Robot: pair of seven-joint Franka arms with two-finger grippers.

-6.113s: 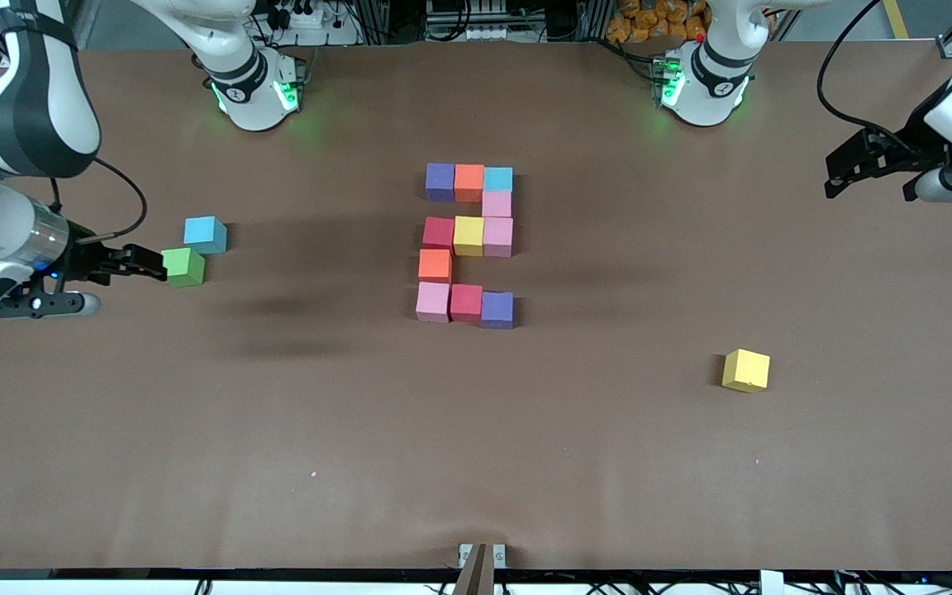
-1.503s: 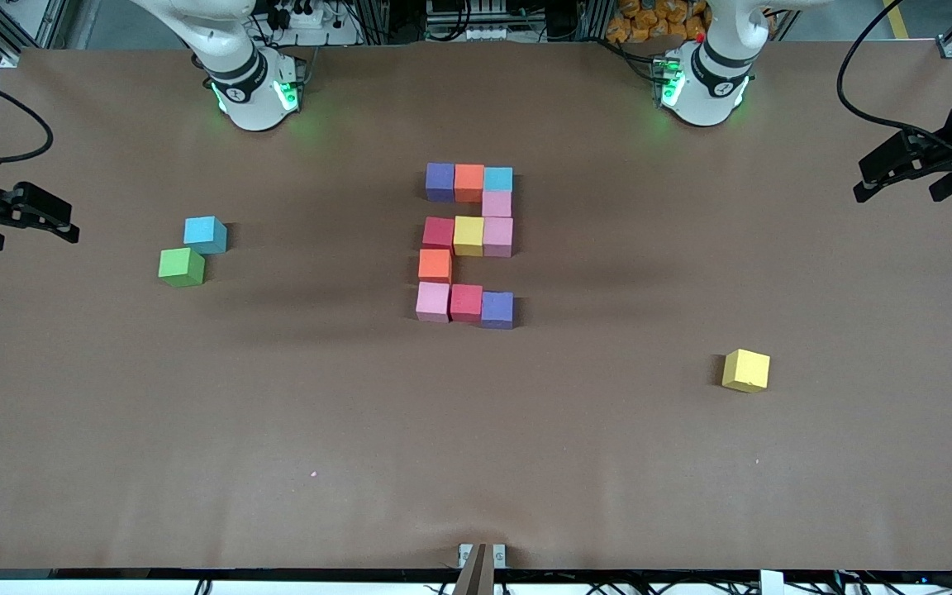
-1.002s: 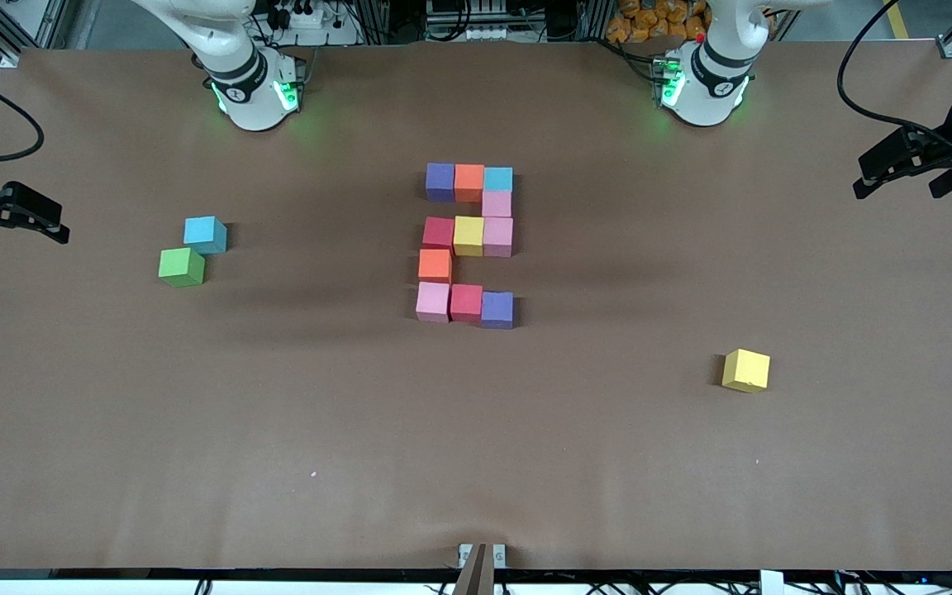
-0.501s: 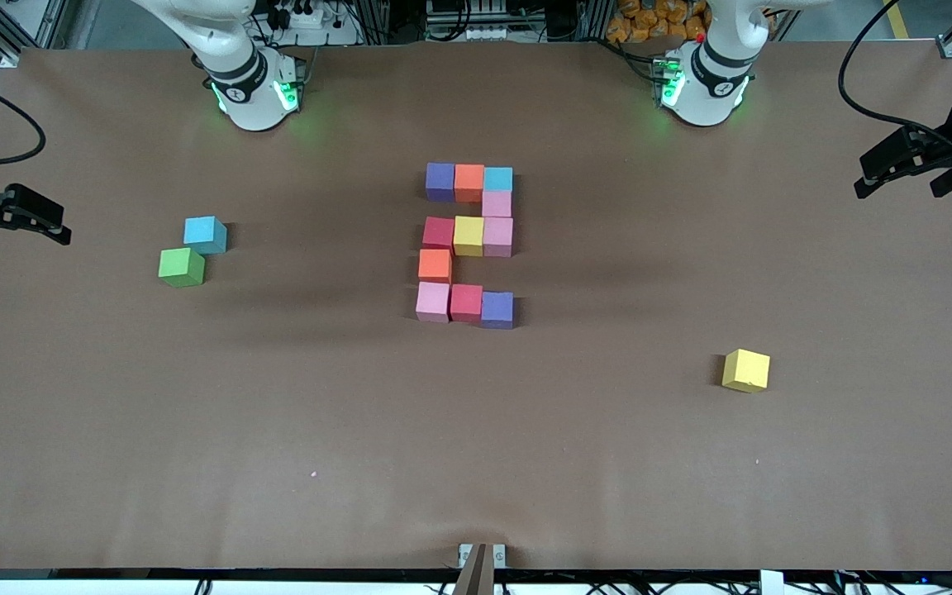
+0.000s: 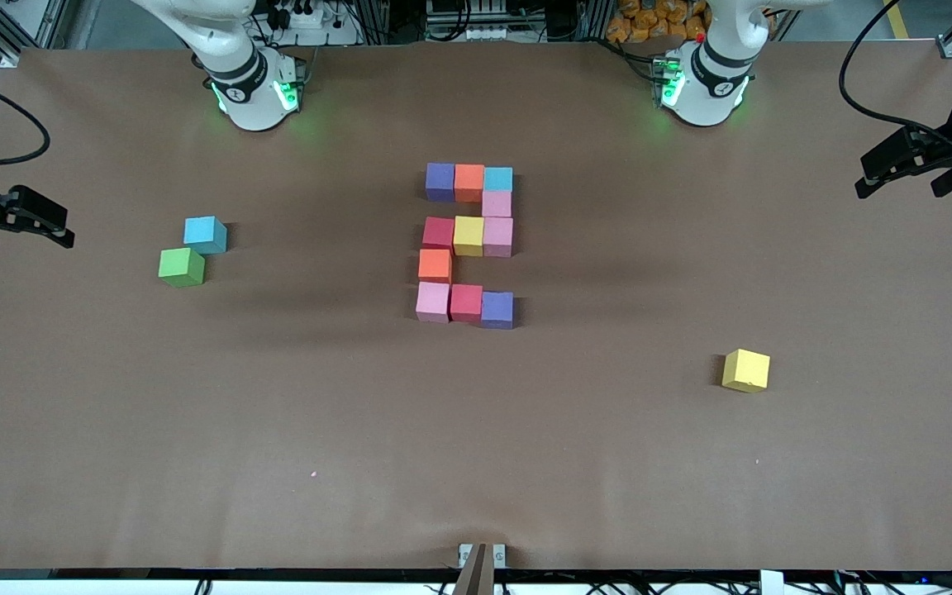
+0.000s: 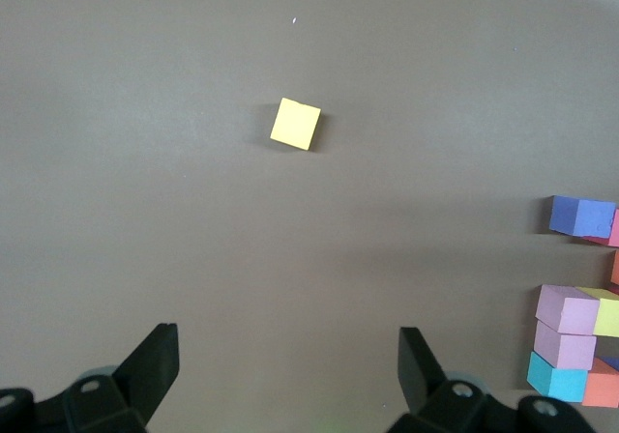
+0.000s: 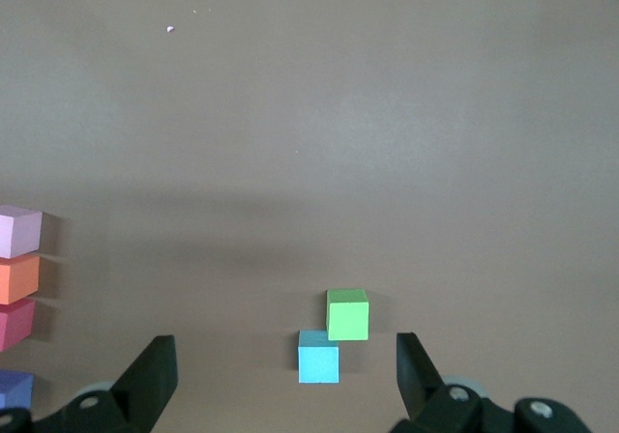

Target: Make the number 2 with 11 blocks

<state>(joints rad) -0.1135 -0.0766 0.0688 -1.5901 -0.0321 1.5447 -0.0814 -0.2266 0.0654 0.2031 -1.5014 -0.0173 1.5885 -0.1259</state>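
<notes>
Number 2 [image 5: 468,241] of mixed-colour blocks mid-table, spare yellow cube [image 5: 746,369], blue cube [image 5: 205,234] touching green cube [image 5: 182,267], left gripper [image 5: 906,165] and right gripper [image 5: 17,219] wide open, empty, at table ends.

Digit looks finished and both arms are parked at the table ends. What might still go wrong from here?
The number 2 stands complete, so risks are small. Its cubes only rest against each other; any arm sweeping back across the middle might knock a row askew. Three spares lie loose: the yellow cube, the green cube and the light blue cube. The right gripper hangs open toward the last two, the left gripper open at the other end; a further pick would be needless.
</notes>
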